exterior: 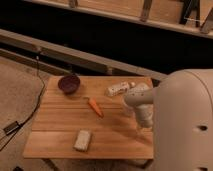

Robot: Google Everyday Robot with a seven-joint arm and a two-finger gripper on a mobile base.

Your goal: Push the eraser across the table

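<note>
Eraser does not show; I judge it hidden beneath the gripper (143, 127), low over the table (60, 140) at 4 o'clock from the carrot (95, 106). Its bearing cannot be told; the gripper is open.

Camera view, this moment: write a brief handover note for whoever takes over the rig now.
Gripper: low over the table's right side, near the front edge, below the white arm.
Eraser: not visible; possibly hidden behind the arm, so its position is unconfirmed.
Other items: dark bowl back left, carrot centre, pale spongy block front, white bottle lying at the back.
Done: cannot confirm any push.
Left: locate the eraser, then push it across the table.
</note>
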